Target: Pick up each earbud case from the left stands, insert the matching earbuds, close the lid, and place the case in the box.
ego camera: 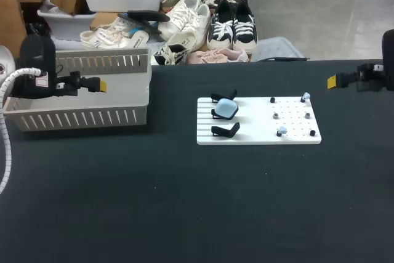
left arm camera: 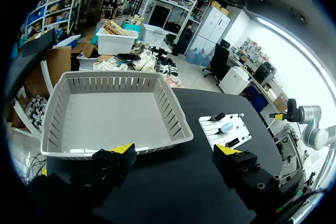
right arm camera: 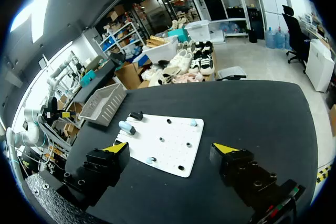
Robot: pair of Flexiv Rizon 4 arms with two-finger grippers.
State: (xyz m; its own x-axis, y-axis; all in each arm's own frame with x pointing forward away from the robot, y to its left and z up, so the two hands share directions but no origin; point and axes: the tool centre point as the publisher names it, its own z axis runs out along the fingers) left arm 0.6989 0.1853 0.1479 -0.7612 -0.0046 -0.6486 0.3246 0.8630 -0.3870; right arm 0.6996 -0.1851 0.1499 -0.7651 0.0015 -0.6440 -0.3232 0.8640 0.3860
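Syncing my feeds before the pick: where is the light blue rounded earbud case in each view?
Head view: light blue rounded earbud case on the middle black stand, at the left part of the white flat board.
Left wrist view: case on the board, ahead of the left gripper.
Right wrist view: case at the board's stand edge, ahead of the right gripper.
Shared landmark: the white board.
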